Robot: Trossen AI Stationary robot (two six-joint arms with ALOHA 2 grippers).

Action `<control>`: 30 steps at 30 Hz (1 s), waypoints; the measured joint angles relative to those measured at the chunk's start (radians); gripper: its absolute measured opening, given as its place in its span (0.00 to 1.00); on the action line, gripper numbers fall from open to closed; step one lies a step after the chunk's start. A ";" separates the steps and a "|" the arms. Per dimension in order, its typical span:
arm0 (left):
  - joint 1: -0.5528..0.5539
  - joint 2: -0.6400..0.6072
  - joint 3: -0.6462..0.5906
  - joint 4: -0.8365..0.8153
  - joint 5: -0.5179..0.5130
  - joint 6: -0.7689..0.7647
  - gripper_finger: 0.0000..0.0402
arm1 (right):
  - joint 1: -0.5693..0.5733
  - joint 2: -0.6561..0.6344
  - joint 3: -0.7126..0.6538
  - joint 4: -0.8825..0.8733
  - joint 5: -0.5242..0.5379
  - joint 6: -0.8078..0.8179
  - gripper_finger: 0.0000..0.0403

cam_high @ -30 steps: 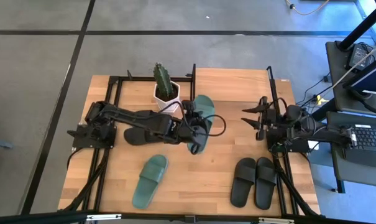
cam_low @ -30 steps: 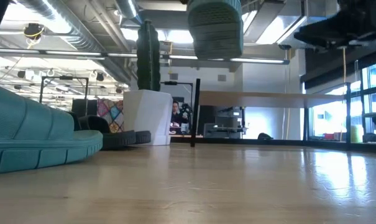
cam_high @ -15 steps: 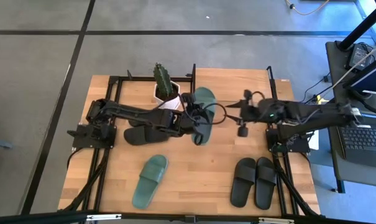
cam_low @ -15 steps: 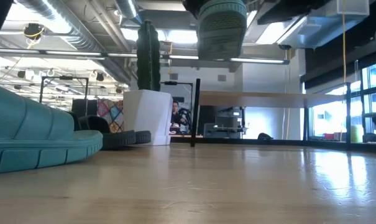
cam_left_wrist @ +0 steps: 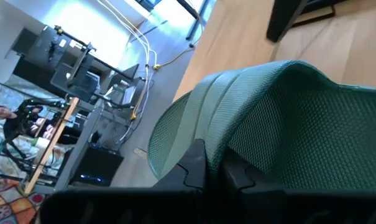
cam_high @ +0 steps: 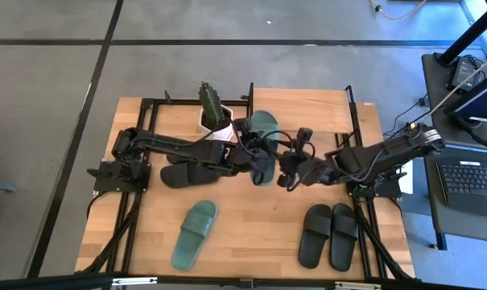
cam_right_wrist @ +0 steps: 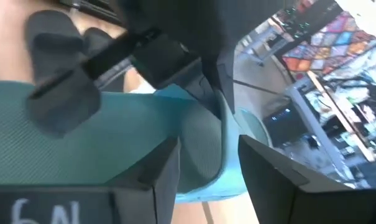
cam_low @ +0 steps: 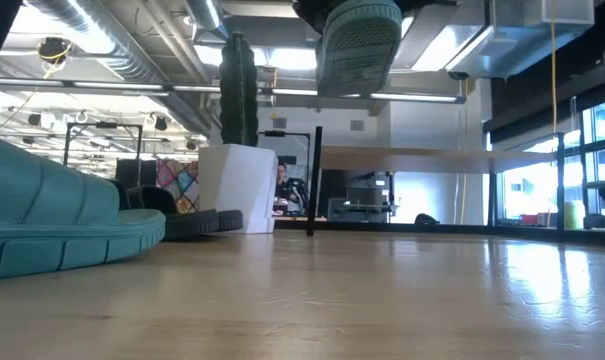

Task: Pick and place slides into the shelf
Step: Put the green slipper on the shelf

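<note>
Light wooden tabletop (cam_high: 251, 225) w/ plank grain, black metal frame along edges. Grey concrete floor around it, dark lines across.

Left gripper (cam_high: 257, 157) clamped shut on sage-green slide (cam_high: 263, 145), held up in the air over table centre; in low view its ribbed sole (cam_low: 357, 45) hangs high above the surface. In left wrist view, dark fingertips (cam_left_wrist: 203, 165) pinch the mesh-textured strap.

Right gripper (cam_high: 287, 169) reaches in from the right, just beside the held slide; jaws part-open, straddling the slide's edge in right wrist view, one finger (cam_right_wrist: 160, 171) each side. Grip on it: can't tell.

Second green slide (cam_high: 195, 234) flat on table, front-left area; fills the low view's left as a teal mass (cam_low: 62, 230). Black pair (cam_high: 329, 234) side by side near front-right. Another black slide (cam_high: 179, 173) partly under left arm.

White pot w/ cactus (cam_high: 213, 113) at table's back. Shelf (cam_low: 402, 158): light board on a black post, far across the table in low view.

Room beyond: ceiling ducts, strip lights, big windows right. Desk w/ laptop (cam_high: 472, 181) at table's right side.
</note>
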 joint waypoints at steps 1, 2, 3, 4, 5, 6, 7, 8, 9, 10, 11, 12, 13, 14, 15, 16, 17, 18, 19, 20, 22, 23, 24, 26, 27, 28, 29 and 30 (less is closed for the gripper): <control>-0.002 0.000 0.000 0.000 -0.001 0.000 0.01 | 0.000 0.012 0.003 0.000 0.008 0.003 0.41; -0.005 0.000 0.000 0.002 0.000 0.000 0.01 | 0.000 0.024 0.003 -0.001 0.023 0.003 0.41; -0.010 0.000 0.000 0.003 0.000 0.000 0.01 | -0.002 0.034 0.004 -0.003 0.033 0.004 0.41; -0.015 0.000 0.000 0.003 -0.001 0.000 0.01 | -0.007 0.044 0.004 -0.008 0.045 0.005 0.41; -0.021 0.000 0.000 0.003 0.000 0.000 0.01 | -0.012 0.053 0.004 -0.010 0.053 0.005 0.41; -0.027 0.000 0.000 0.003 -0.001 0.000 0.01 | -0.016 0.062 0.004 -0.010 0.065 0.006 0.41; -0.032 0.000 0.000 0.003 -0.002 0.000 0.01 | -0.020 0.067 0.004 -0.010 0.080 0.007 0.41; -0.037 0.000 0.000 0.004 -0.008 0.000 0.01 | -0.023 0.071 0.004 -0.009 0.091 0.008 0.41; -0.042 0.000 0.000 0.003 -0.022 0.001 0.01 | -0.025 0.074 0.004 -0.007 0.106 0.007 0.41; -0.045 0.000 0.000 0.004 -0.026 0.001 0.01 | -0.025 0.074 0.004 -0.008 0.119 0.007 0.41; -0.047 0.000 0.000 0.005 -0.030 0.001 0.01 | -0.025 0.073 0.005 -0.006 0.123 0.007 0.41; -0.049 0.000 0.000 0.005 -0.034 0.003 0.01 | -0.025 0.071 0.005 -0.004 0.122 0.007 0.40; -0.051 0.000 0.000 0.005 -0.036 0.004 0.01 | -0.025 0.070 0.005 -0.004 0.121 0.007 0.39; -0.052 0.000 0.000 0.005 -0.037 0.004 0.01 | -0.024 0.069 0.005 -0.003 0.121 0.007 0.37; -0.053 0.000 0.000 0.005 -0.037 0.005 0.01 | -0.024 0.069 0.005 -0.004 0.121 0.007 0.34; -0.053 0.000 0.000 0.005 -0.036 0.005 0.01 | -0.024 0.069 0.005 -0.004 0.121 0.007 0.31; -0.053 0.000 0.000 0.004 -0.036 0.005 0.02 | -0.025 0.069 0.005 -0.004 0.121 0.008 0.27; -0.053 0.000 0.000 0.004 -0.036 0.006 0.03 | -0.025 0.069 0.005 -0.005 0.122 0.007 0.22; -0.053 0.000 0.000 0.004 -0.035 0.006 0.05 | -0.025 0.069 0.005 -0.006 0.120 0.006 0.17; -0.053 0.000 0.000 0.004 -0.035 0.006 0.06 | -0.025 0.068 0.005 -0.009 0.113 0.004 0.12; -0.054 0.000 0.000 0.002 -0.032 0.008 0.09 | -0.025 0.068 0.005 -0.017 0.103 -0.001 0.05; -0.054 0.000 0.000 0.001 -0.030 0.009 0.09 | -0.025 0.068 0.005 -0.020 0.102 -0.004 0.04; -0.054 0.000 0.000 0.001 -0.029 0.009 0.10 | -0.025 0.068 0.005 -0.020 0.102 0.001 0.04; -0.054 0.000 0.000 0.002 -0.029 0.011 0.10 | -0.025 0.068 0.005 -0.020 0.100 0.009 0.05; -0.054 0.000 0.000 0.001 -0.029 0.011 0.10 | -0.025 0.068 0.005 -0.020 0.099 0.013 0.05; -0.054 0.000 0.000 0.002 -0.029 0.011 0.10 | -0.025 0.068 0.005 -0.020 0.099 0.014 0.04; -0.054 0.000 0.000 0.002 -0.029 0.011 0.09 | -0.025 0.068 0.005 -0.020 0.099 0.013 0.04; -0.054 0.000 0.000 0.002 -0.029 0.011 0.09 | -0.025 0.068 0.005 -0.019 0.099 0.009 0.03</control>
